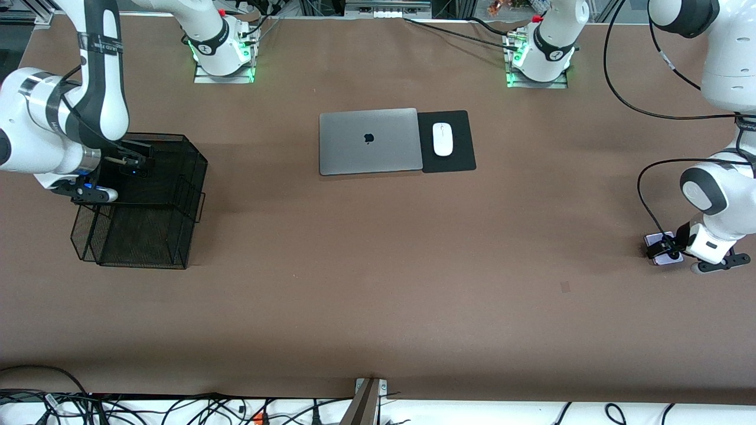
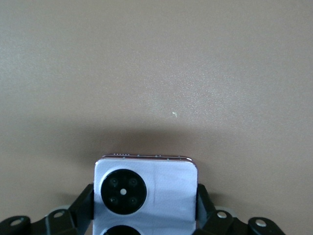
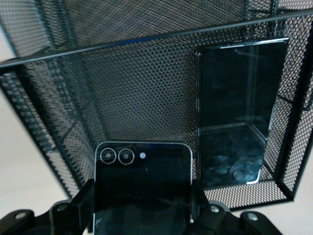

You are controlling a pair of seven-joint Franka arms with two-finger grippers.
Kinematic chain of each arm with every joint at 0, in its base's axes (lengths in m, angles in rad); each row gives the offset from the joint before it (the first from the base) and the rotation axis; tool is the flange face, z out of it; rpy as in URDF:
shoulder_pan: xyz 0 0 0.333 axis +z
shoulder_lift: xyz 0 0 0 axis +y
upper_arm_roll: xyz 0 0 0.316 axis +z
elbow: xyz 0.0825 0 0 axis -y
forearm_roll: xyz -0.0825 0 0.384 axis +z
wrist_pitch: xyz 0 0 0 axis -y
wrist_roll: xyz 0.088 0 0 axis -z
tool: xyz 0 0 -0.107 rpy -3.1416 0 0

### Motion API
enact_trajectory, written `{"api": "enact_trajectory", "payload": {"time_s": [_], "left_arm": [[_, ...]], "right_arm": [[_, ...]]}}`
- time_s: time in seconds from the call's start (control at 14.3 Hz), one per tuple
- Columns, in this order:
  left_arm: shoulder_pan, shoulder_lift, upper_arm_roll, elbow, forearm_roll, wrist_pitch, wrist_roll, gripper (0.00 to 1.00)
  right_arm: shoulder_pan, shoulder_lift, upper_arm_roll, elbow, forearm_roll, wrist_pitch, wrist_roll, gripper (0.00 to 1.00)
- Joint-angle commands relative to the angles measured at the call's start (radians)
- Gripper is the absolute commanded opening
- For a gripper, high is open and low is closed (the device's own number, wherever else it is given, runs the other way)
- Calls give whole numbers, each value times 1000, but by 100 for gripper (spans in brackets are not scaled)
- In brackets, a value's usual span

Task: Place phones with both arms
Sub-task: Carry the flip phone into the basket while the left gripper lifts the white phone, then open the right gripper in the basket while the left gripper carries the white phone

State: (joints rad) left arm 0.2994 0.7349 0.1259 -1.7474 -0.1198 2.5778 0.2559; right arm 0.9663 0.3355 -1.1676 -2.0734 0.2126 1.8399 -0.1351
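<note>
Surface: brown table [image 1: 378, 307], arm bases along its upper edge, loose cables along its lower edge.

Item 1. Left gripper [image 1: 666, 250], low at the table at the left arm's end. Its fingers [image 2: 201, 200] stand on either flank of the lavender-white phone [image 2: 146, 193], camera side up, pressing or all but pressing its edges; whether the squeeze is complete cannot be told. The phone looks to lie flat on the table, with bare surface all round it.
Risk: if the arm lifts before the fingers are firmly set, the smooth edges could slip out and the phone drop back or pivot. The hold appears to sit near one end, so the free end may sag.

Item 2. Right gripper [image 3: 142, 215], inside the black mesh basket [image 1: 142, 206] at the right arm's end. Its fingers are clamped on the small black phone [image 3: 143, 183], lenses visible. Beside it in the basket, the long black phone [image 3: 239, 112] leans against the mesh wall.
Risk: released here, the small phone could knock the long one or land on its glass; the mesh rim is close to the wrist, so a careless exit could snag and drag the basket.

Item 3. Silver laptop [image 1: 369, 141], mouse pad [image 1: 447, 141] and white mouse [image 1: 442, 139] at mid-table, well apart from both arms.
</note>
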Motion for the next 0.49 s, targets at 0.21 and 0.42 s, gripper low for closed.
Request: {"api": "enact_trajectory", "payload": {"time_s": [0.21, 0.42], "left_arm": [[-20, -12, -3, 61, -21, -83, -30, 40], [-43, -29, -2, 167, -14, -255, -62, 40]], "right_arm": [[11, 6, -12, -51, 4, 108, -15, 23], [6, 10, -12, -53, 65, 107, -14, 23]]}}
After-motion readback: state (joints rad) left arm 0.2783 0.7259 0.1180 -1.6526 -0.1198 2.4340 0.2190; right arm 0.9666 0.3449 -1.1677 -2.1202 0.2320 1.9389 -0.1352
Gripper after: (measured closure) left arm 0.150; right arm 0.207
